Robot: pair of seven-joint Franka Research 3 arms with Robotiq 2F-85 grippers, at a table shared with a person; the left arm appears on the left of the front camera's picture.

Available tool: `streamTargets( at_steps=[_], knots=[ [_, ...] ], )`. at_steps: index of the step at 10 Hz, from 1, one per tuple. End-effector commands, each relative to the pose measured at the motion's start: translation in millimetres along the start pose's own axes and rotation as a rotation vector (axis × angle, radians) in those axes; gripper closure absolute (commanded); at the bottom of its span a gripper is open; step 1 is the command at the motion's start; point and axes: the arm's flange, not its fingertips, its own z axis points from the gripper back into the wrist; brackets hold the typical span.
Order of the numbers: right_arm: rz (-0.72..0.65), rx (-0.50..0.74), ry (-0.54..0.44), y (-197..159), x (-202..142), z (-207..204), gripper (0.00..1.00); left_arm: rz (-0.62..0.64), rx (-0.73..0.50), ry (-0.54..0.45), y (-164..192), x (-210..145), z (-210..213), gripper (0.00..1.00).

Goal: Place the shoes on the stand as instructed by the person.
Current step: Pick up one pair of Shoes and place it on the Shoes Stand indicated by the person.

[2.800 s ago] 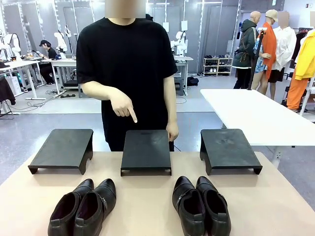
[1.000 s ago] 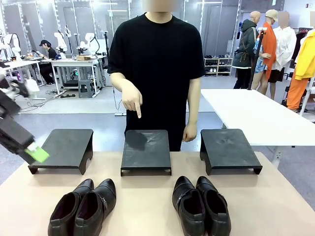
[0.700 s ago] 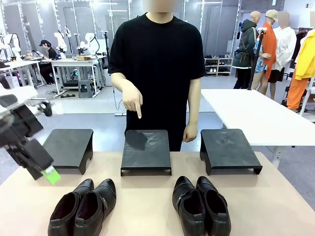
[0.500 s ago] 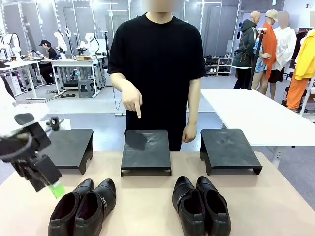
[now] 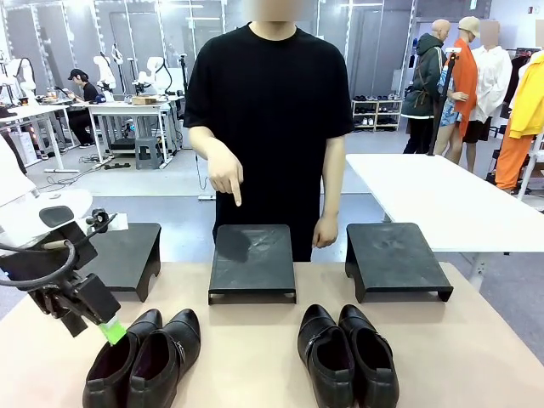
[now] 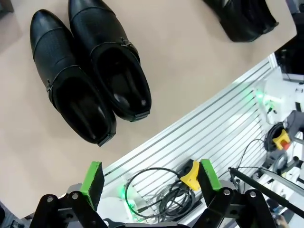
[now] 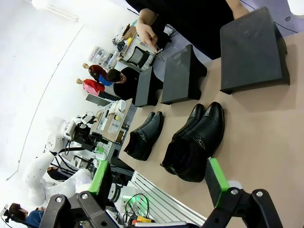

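Two pairs of glossy black low-cut leather shoes [image 5: 347, 353] rest on the tan surface [image 5: 255, 340]; left gripper [image 6: 150, 172] and right gripper [image 7: 157, 172] spread wide.

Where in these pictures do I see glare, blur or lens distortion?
Front view: even light, sharp, with a pale sheen on the middle stand. Left wrist view: soft highlights on the shoes. Right wrist view: the upper left is washed out white, and the table edge looks bent.

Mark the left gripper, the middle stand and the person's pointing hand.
left gripper [image 6: 150, 176], left wrist view, midway between its green pads.
middle stand [image 5: 252, 255], front view, bare top.
pointing hand [image 5: 223, 172], front view, back of the hand.
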Motion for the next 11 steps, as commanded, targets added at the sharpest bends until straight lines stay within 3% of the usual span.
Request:
streamTargets(
  at_steps=[1,4,6,9,11],
  knots=[
    [0.015,0.014,-0.009,0,1,1,0.00,-0.002,0.015,0.019,-1,-2,-4,0.00],
    [0.015,0.014,-0.009,0,1,1,0.00,-0.012,-0.002,0.008,-1,0,-1,0.00],
    [0.015,0.014,-0.009,0,1,1,0.00,0.171,0.100,0.094,-15,17,-28,0.00],
    [0.015,0.014,-0.009,0,1,1,0.00,0.246,0.105,0.068,-15,31,-55,0.00],
    [0.015,0.014,-0.009,0,1,1,0.00,0.309,0.233,0.064,-10,35,-74,0.00]
  ],
)
